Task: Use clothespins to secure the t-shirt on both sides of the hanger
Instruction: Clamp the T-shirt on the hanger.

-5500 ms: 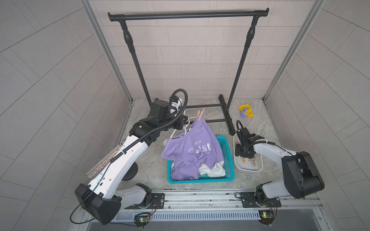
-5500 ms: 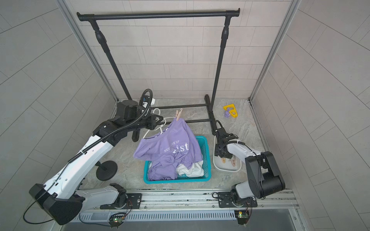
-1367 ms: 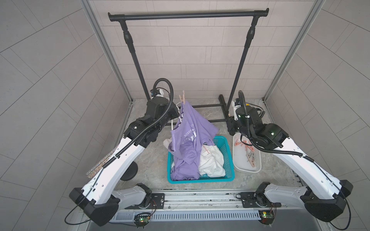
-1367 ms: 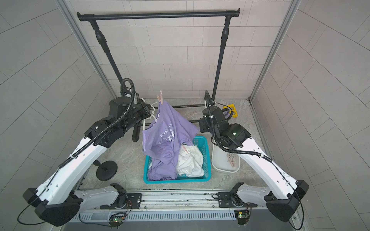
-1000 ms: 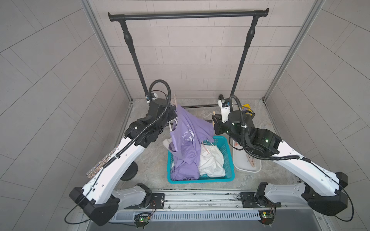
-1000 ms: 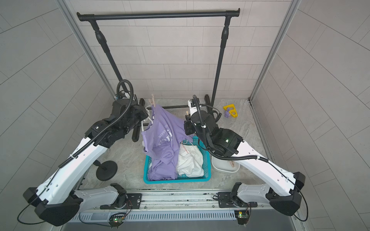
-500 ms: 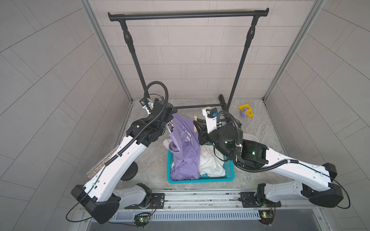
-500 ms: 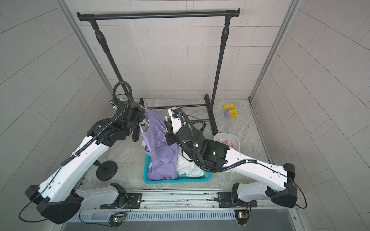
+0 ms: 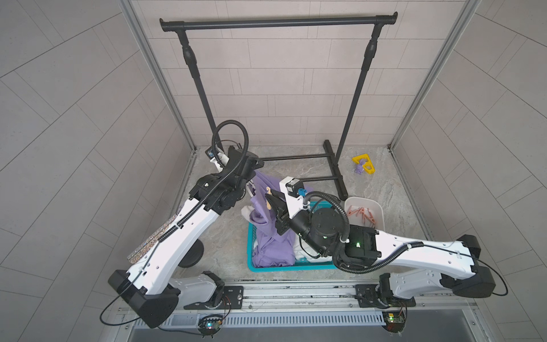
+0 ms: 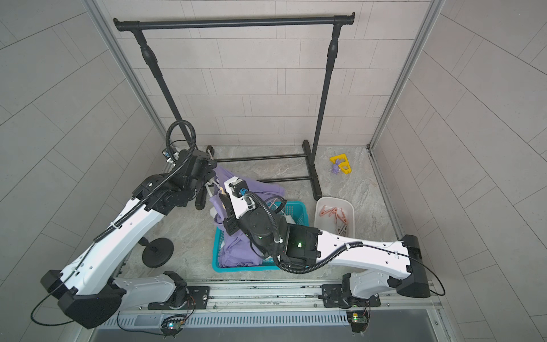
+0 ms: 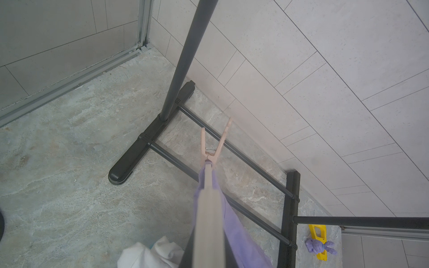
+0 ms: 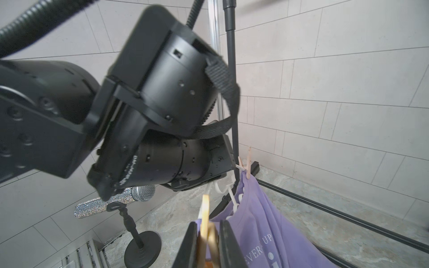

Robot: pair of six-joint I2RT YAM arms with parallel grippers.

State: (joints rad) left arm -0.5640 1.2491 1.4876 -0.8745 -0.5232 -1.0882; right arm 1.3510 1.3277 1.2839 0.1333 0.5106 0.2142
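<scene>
Left gripper (image 9: pixel 253 174): jaws clamped on hanger (image 11: pixel 209 220) carrying purple t-shirt (image 12: pixel 260 220), one pin (image 11: pixel 213 143) at its end. Right gripper (image 12: pixel 207 234): jaws clamped on clothespin (image 12: pixel 205 215).

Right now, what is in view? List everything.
rack: 1, black, back
t-shirt: 1, purple, over basket
hanger: 1, white, in t-shirt
clipped clothespin: 1, peach, on t-shirt
held clothespin: 1, peach, near t-shirt
spare clothespins: several, mostly pink, tub
tub: 1, white, beside basket
basket: 1, teal, centre
cloth: 1, white, basket
block: 1, yellow, back
toy: 1, purple, beside block
microphone: 1, silver, left
left end effector: black, on hanger
right end effector: black, on held clothespin
</scene>
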